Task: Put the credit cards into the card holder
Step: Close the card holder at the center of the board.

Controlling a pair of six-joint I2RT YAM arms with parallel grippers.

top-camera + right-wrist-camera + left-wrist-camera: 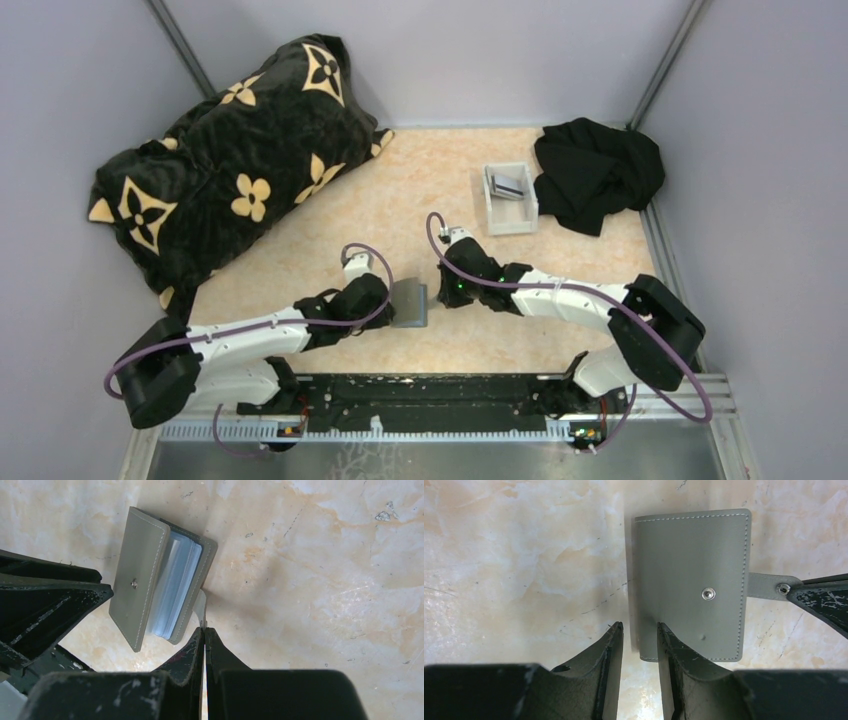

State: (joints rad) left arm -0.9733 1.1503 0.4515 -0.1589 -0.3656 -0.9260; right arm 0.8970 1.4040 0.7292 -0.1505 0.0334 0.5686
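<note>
Your left pincer stands released, fingers apart astride the near edge of the holder. Your right pincer is clenched on its tab; cards lie in a tray well beyond that pincer.

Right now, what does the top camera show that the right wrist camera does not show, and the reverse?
Only the top camera: the white tray with cards in it, the black cloth and the patterned blanket. Only the right wrist camera: the clear sleeves inside the half-open wallet, and the right gripper shut on its strap. Both: the wallet and the table.
</note>
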